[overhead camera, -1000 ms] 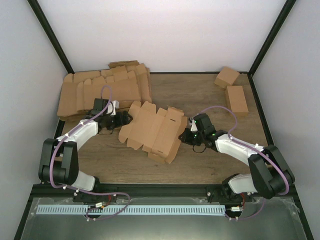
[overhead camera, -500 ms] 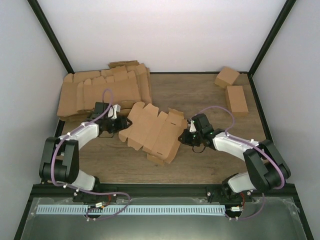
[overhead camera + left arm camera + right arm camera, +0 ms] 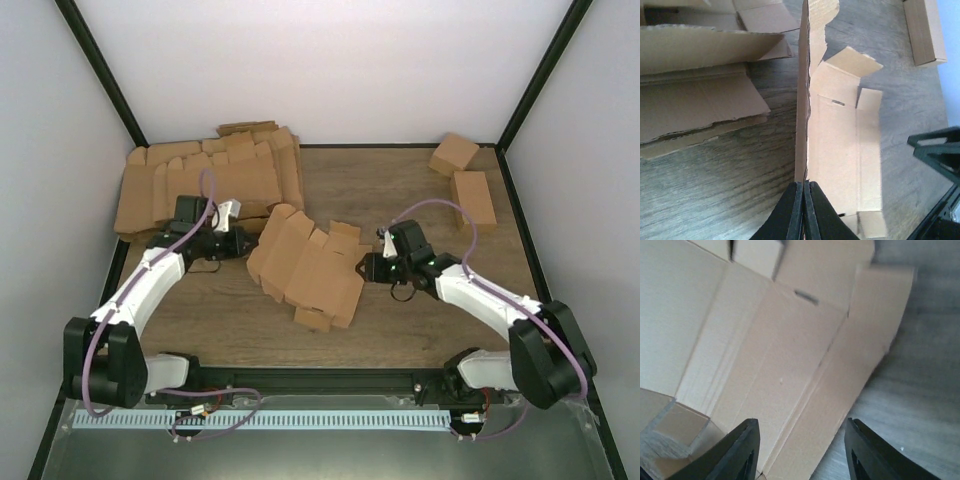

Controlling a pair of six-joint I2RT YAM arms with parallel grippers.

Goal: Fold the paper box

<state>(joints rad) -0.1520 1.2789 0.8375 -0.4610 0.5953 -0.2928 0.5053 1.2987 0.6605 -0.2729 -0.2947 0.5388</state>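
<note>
1. One paper box (image 3: 305,270), a die-cut brown blank that is partly bent up, lies near the middle of the wooden table (image 3: 385,190). Its panels run from about 11 o'clock to 5 o'clock in the top view.
2. Its 9 o'clock side panel stands nearly upright, while the middle panels and small end flaps lie lower; the left wrist view (image 3: 840,150) shows this.
3. At the box's 9 o'clock edge, the left gripper (image 3: 245,243) is pinched tight on the upper edge of that raised panel (image 3: 803,187).
4. At the box's 3 o'clock edge, the right gripper (image 3: 368,268) has its fingers spread wide over the cardboard (image 3: 802,440), gripping nothing.
5. A pile of flat cardboard blanks (image 3: 210,180) sits at 10 o'clock from the box.
6. Two folded boxes (image 3: 473,198) rest at 2 o'clock, well apart from it.
</note>
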